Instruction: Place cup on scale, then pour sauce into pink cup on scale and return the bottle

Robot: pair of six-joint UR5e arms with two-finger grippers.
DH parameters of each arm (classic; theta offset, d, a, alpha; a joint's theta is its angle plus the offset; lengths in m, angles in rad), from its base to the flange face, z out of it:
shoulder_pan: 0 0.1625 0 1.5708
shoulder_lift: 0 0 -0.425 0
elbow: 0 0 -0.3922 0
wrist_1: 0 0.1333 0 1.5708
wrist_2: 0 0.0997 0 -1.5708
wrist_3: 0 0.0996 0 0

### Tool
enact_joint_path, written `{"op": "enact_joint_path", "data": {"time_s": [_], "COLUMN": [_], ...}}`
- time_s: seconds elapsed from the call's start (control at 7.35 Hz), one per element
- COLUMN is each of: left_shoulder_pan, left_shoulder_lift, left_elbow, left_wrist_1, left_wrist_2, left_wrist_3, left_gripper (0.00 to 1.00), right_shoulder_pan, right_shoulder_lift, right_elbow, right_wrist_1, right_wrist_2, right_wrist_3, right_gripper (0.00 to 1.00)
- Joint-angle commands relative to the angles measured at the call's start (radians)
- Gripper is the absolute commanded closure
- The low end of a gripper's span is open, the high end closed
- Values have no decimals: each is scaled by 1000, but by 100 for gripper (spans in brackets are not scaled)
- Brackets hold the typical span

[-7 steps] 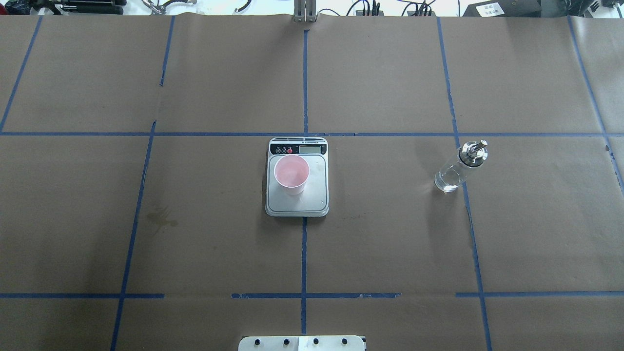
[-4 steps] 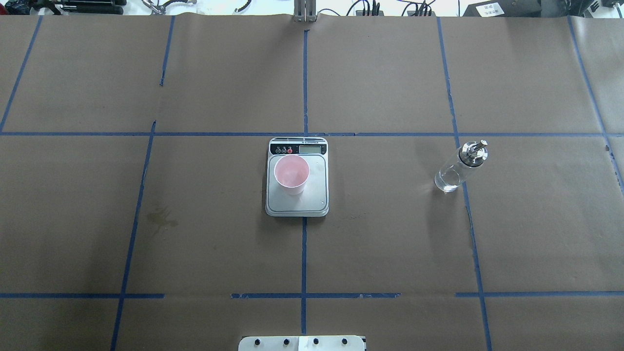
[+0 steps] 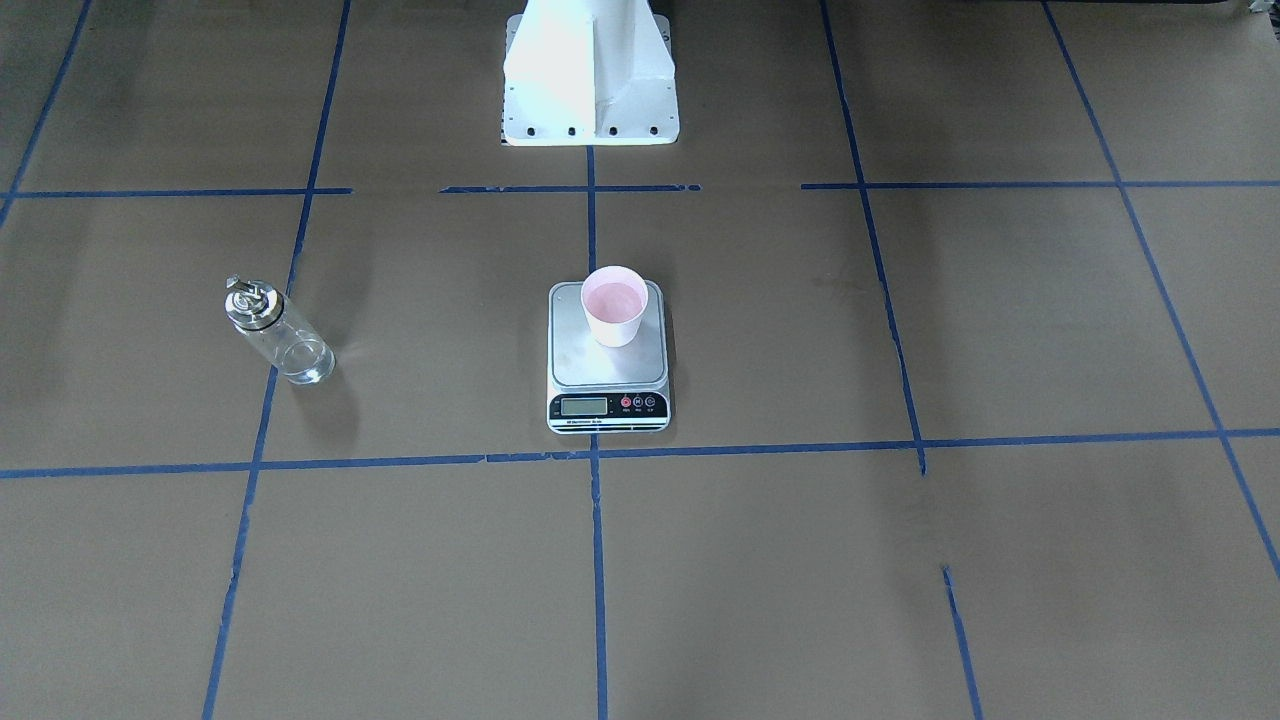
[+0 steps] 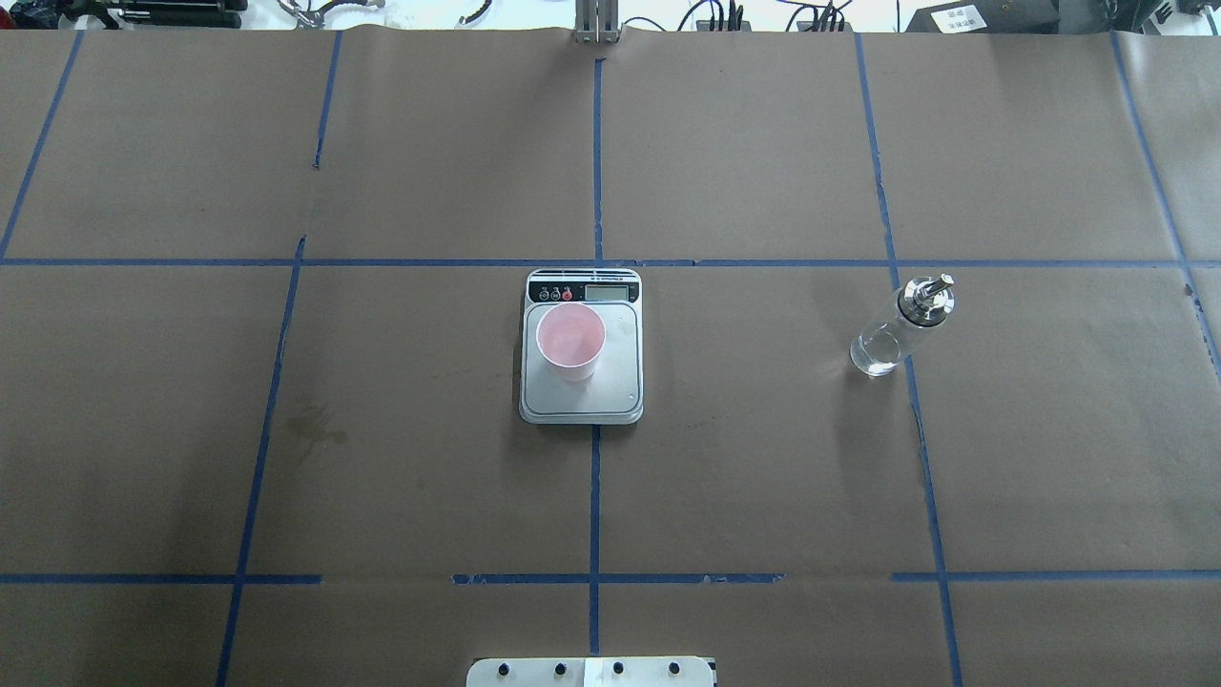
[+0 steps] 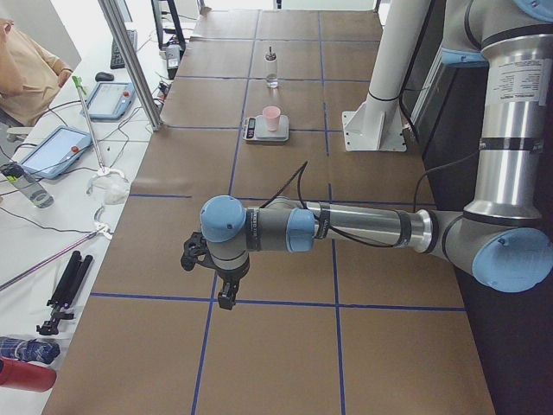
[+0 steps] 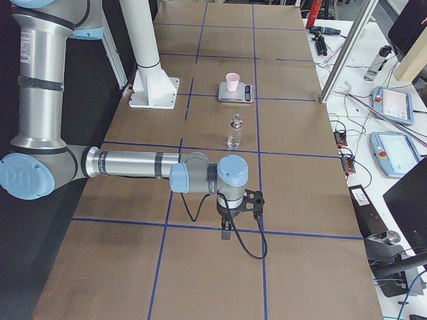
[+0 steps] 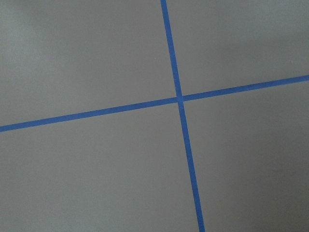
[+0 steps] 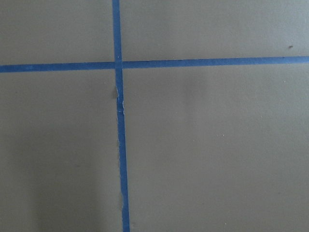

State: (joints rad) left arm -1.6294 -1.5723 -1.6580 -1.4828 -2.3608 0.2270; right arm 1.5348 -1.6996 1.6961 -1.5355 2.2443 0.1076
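Observation:
The pale pink cup point(image 4: 570, 342) stands upright on the scale point(image 4: 615, 382) at the table's middle, also in the front view point(image 3: 614, 308). The clear glass bottle point(image 4: 892, 329) with its silver pourer cap stands free on the table to the scale's left in the front view point(image 3: 280, 335). My left gripper point(image 5: 223, 299) hangs over bare table far from the scale, seen only in the left side view. My right gripper point(image 6: 226, 233) hangs past the bottle, seen only in the right side view. I cannot tell whether either is open or shut. Both hold nothing visible.
Brown paper with blue tape lines point(image 4: 595, 496) covers the table. The robot's white base point(image 3: 590, 80) stands behind the scale. Both wrist views show only paper and tape. Tablets and cables lie on side benches point(image 5: 60, 151).

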Motion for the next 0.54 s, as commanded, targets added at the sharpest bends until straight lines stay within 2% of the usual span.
{"op": "enact_joint_path", "data": {"time_s": [0.0, 0.41], "left_shoulder_pan": [14, 40], "left_shoulder_lift": [0, 0], "left_elbow": [6, 4], "left_wrist_1": [1, 3], "left_wrist_2": [2, 2], "left_wrist_3": [-2, -2], "left_gripper": [0, 0], "right_shoulder_pan": [-8, -21], "right_shoulder_lift": [0, 0], "right_elbow": [-1, -1], "right_wrist_1": [0, -2], "right_wrist_2": [0, 1], "right_wrist_3": [0, -2], "right_gripper": [0, 0]}}
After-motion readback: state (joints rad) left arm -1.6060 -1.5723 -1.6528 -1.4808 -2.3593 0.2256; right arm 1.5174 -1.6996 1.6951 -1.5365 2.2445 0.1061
